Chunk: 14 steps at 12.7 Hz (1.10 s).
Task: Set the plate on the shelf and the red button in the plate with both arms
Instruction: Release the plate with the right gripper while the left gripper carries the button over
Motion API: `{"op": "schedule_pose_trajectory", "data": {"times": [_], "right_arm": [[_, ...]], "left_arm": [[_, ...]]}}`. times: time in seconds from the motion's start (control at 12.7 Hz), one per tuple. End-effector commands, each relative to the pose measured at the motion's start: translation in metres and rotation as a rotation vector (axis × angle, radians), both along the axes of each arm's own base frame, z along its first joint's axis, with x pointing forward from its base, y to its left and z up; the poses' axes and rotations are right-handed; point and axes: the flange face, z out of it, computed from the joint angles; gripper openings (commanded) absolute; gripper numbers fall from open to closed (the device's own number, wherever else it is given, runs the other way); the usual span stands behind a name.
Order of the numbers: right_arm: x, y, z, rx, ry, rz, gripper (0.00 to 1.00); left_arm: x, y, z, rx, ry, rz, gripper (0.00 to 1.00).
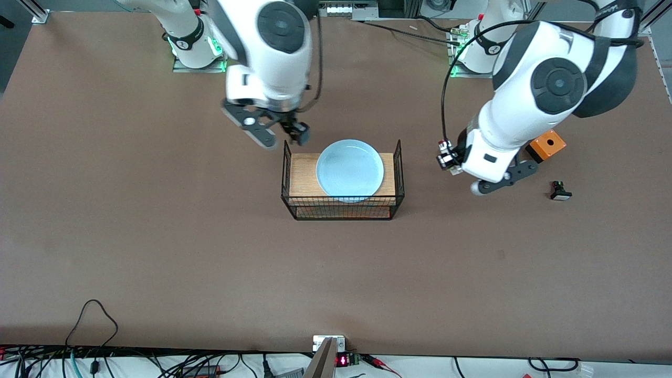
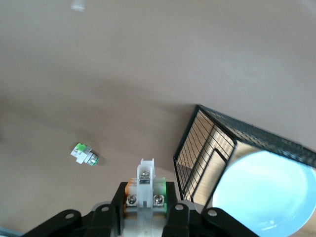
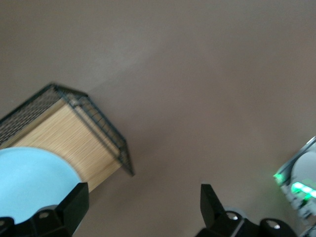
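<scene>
The pale blue plate [image 1: 350, 169] lies in the wire rack [image 1: 341, 209] on its wooden board; it also shows in the left wrist view [image 2: 266, 192] and the right wrist view [image 3: 27, 180]. My left gripper [image 1: 447, 157] hangs over the bare table beside the rack, toward the left arm's end. It is shut on the red button [image 2: 146, 183], whose white body with screws, orange and green sides shows between the jaws. My right gripper [image 1: 294, 131] is open and empty [image 3: 143, 205] just off the rack's corner toward the right arm's end.
A small white part with a green tip [image 2: 85, 154] lies on the table under the left arm. An orange box [image 1: 547, 144] and a black part with a white face [image 1: 560, 190] lie toward the left arm's end. Cables run along the table's near edge.
</scene>
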Motion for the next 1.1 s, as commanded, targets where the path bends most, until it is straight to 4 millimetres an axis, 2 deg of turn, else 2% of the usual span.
{"op": "schedule_pose_trajectory", "data": {"times": [0.0,0.08,0.16,0.31,0.47,0.63,0.79,0.86,1.02], "right_arm": [[0.027,-0.072,0.04,0.03,0.067,0.122,1.0],[0.037,-0.107,0.054,0.044,0.078,0.162,1.0],[0.047,-0.142,0.063,0.06,0.094,0.194,1.0],[0.066,-0.22,0.073,0.095,0.137,0.304,1.0],[0.082,-0.307,0.077,0.148,0.168,0.426,1.0],[0.087,-0.367,0.075,0.192,0.189,0.525,1.0],[0.088,-0.382,0.072,0.197,0.194,0.511,1.0],[0.09,-0.383,0.069,0.187,0.193,0.511,1.0],[0.094,-0.38,0.058,0.154,0.201,0.519,1.0]], "left_arm": [[0.003,-0.041,0.002,0.002,-0.028,-0.098,0.0],[0.001,-0.059,-0.001,0.026,-0.042,-0.114,0.0],[-0.004,-0.076,-0.014,0.047,-0.027,-0.094,0.0],[-0.01,-0.107,-0.035,0.069,-0.015,-0.092,0.0],[-0.012,-0.137,-0.049,0.06,-0.012,-0.117,0.0],[-0.018,-0.173,-0.057,0.037,-0.038,-0.154,0.0],[-0.027,-0.2,-0.063,0.02,-0.06,-0.16,0.0],[-0.033,-0.212,-0.066,0.011,-0.072,-0.175,0.0],[-0.029,-0.221,-0.08,-0.018,-0.097,-0.178,0.01]]}}
